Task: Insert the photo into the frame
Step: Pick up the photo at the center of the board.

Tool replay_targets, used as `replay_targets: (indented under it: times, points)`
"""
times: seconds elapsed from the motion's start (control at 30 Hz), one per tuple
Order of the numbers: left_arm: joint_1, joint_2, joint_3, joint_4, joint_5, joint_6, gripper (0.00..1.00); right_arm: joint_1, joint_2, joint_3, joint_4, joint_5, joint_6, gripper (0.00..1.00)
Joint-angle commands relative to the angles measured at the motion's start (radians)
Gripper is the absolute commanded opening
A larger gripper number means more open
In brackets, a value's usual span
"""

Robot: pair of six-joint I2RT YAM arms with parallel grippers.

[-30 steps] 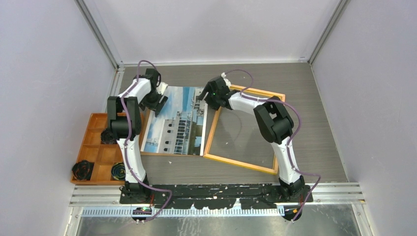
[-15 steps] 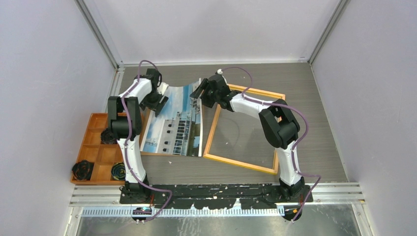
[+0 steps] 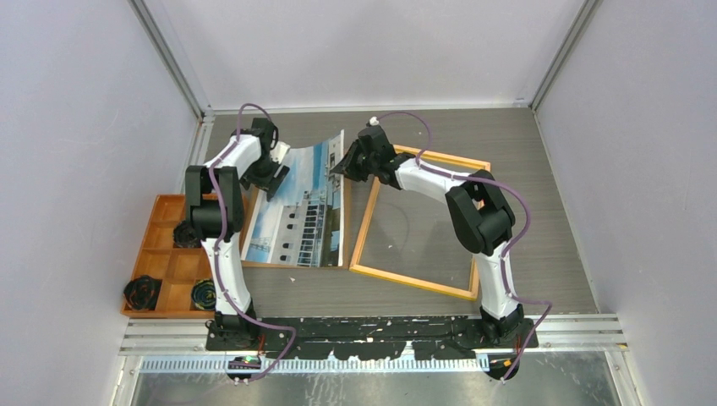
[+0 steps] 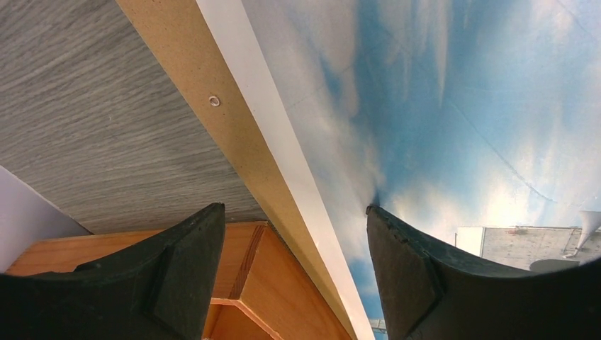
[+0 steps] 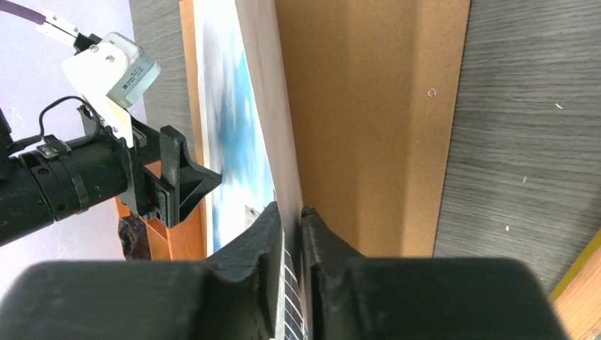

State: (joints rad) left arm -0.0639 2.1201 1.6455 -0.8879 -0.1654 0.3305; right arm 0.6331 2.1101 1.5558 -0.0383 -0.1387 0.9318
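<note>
The photo (image 3: pixel 296 211), a white building under blue sky, lies left of centre on the brown backing board (image 5: pixel 368 106). Its far right edge is curled up off the board. My right gripper (image 3: pixel 342 165) is shut on that raised edge, and in the right wrist view the sheet (image 5: pixel 230 106) runs between the jaws (image 5: pixel 292 212). My left gripper (image 3: pixel 275 173) stands open over the photo's far left edge; its right finger (image 4: pixel 411 269) touches the print (image 4: pixel 461 106) and its left finger (image 4: pixel 177 269) hangs beyond the board. The yellow frame (image 3: pixel 410 282) lies flat to the right, with the table showing through it.
An orange compartment tray (image 3: pixel 165 254) sits at the left, against the backing board, with black round parts (image 3: pixel 142 292) in its near cells. White walls close in the table on three sides. A corner of the frame (image 5: pixel 577 283) shows beside the board in the right wrist view.
My right gripper has shut on the photo's right edge, moved slightly left and raised it, so the sheet now curls up. The left arm has stayed put.
</note>
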Motion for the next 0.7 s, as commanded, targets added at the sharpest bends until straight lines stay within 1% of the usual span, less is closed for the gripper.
replay_targets:
  times: [0.0, 0.03, 0.1, 0.17, 0.2, 0.27, 0.4, 0.47, 0.53, 0.6, 0.67]
  points:
    - [0.014, -0.008, 0.046, -0.02, 0.019, 0.005, 0.75, -0.005, -0.019, 0.045, 0.027, -0.037, -0.04, 0.05]
    - [0.018, -0.012, 0.059, -0.032, 0.021, 0.004, 0.76, -0.008, -0.019, 0.053, 0.016, -0.047, -0.04, 0.01]
    - [0.029, -0.028, 0.086, -0.06, 0.031, -0.002, 0.86, -0.02, -0.029, 0.065, -0.005, -0.072, -0.039, 0.01]
    - [0.042, -0.054, 0.119, -0.095, 0.055, -0.004, 0.95, -0.037, -0.067, 0.038, 0.019, -0.088, -0.033, 0.01]
    - [0.047, -0.069, 0.137, -0.12, 0.07, -0.004, 0.98, -0.047, -0.106, 0.013, 0.028, -0.093, -0.033, 0.01]
    - [0.052, -0.098, 0.174, -0.158, 0.1, 0.002, 1.0, -0.077, -0.163, -0.018, 0.032, -0.113, -0.039, 0.01]
    - [0.052, -0.158, 0.215, -0.213, 0.155, -0.002, 1.0, -0.165, -0.35, -0.064, -0.057, -0.175, -0.087, 0.01]
    - [0.05, -0.181, 0.221, -0.223, 0.161, -0.004, 1.0, -0.221, -0.458, -0.08, -0.145, -0.19, -0.143, 0.01]
    - [0.049, -0.196, 0.215, -0.227, 0.188, -0.005, 1.0, -0.271, -0.566, -0.047, -0.327, -0.135, -0.241, 0.01]
    - [0.044, -0.207, 0.202, -0.223, 0.19, -0.006, 1.0, -0.299, -0.667, 0.014, -0.529, 0.001, -0.363, 0.01]
    - [0.033, -0.214, 0.181, -0.215, 0.184, -0.007, 1.0, -0.302, -0.761, 0.074, -0.674, 0.171, -0.464, 0.01]
